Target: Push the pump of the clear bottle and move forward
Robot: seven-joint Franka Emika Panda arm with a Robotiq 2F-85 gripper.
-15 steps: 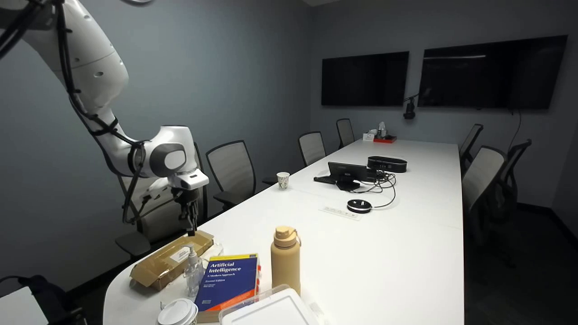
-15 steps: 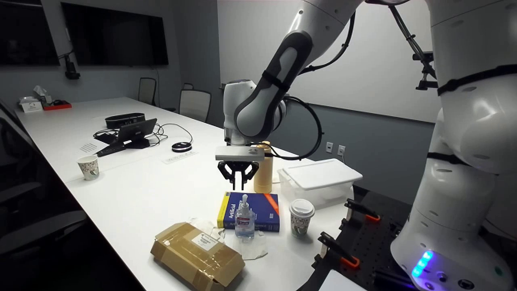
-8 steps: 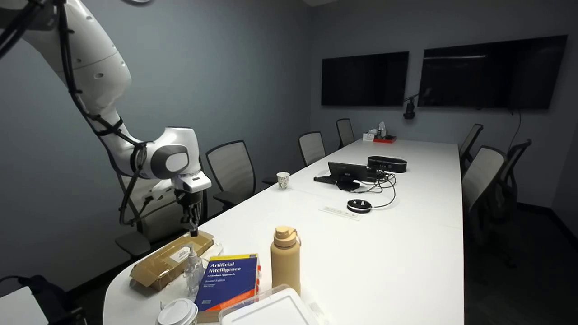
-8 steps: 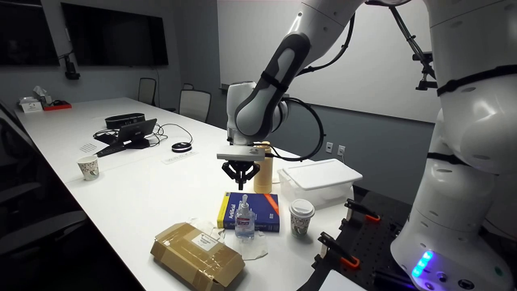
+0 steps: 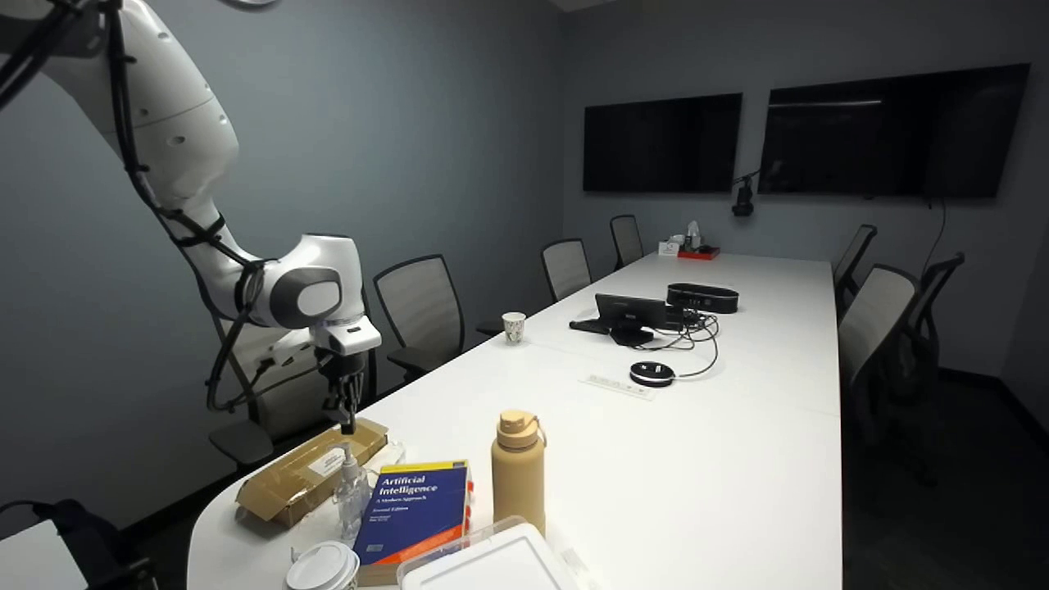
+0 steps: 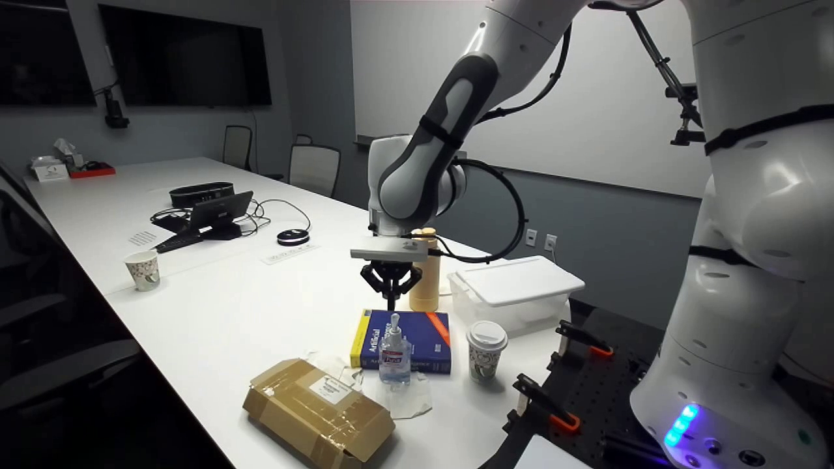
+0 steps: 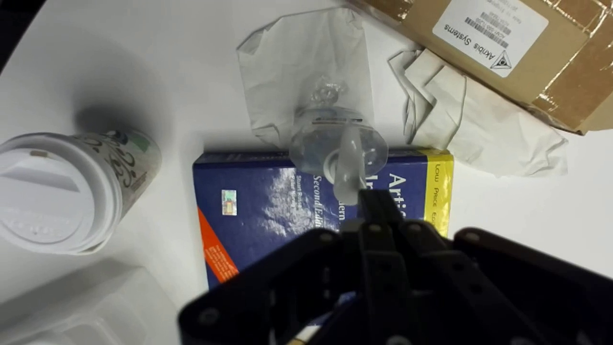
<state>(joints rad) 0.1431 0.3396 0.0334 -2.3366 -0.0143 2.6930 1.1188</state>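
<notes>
Just below the gripper [image 7: 380,206], its jaws resting together on nothing, the clear bottle [image 6: 395,361] is standing upright, probably light and tippy; its springy pump [image 7: 349,167] is likely needing a straight press on top.

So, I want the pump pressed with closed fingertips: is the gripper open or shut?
Shut: the gripper ends in one narrow tip in an exterior view, and the wrist view shows its fingertips together.
</notes>
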